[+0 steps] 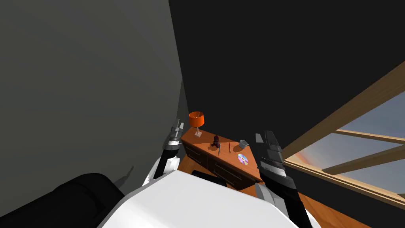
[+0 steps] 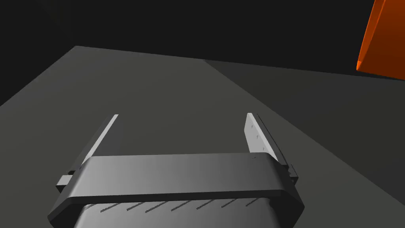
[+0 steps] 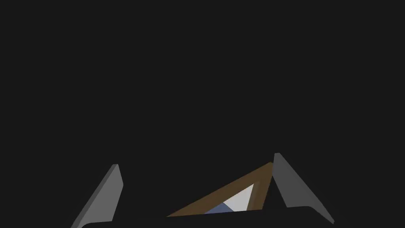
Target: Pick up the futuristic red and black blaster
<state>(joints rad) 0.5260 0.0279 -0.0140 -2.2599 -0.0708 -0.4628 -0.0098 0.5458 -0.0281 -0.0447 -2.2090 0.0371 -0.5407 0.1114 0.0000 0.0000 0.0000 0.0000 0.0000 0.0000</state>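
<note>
Although it reads small in the head view, the blaster (image 1: 216, 141) can be made out as a red and black shape on the brown wooden desk (image 1: 231, 160), roughly mid-top; its outline and finer parts cannot be resolved. An orange-shaded lamp (image 1: 196, 120) stands at the far end. Two thin stick-like items lie just beside the blaster, a grey cup (image 1: 243, 143) sits further along, and a shiny disc (image 1: 243, 159) lies flat near the front edge. The desk's near end shows just left of the right forearm. The left gripper (image 1: 177, 126) hangs near the lamp end, blades spread wide (image 2: 180, 132) with nothing between them; the lampshade (image 2: 381, 39) is cut off at the frame edge. The right gripper (image 1: 264, 137) hangs beside the cup end, blades likewise wide apart (image 3: 197, 186).
</note>
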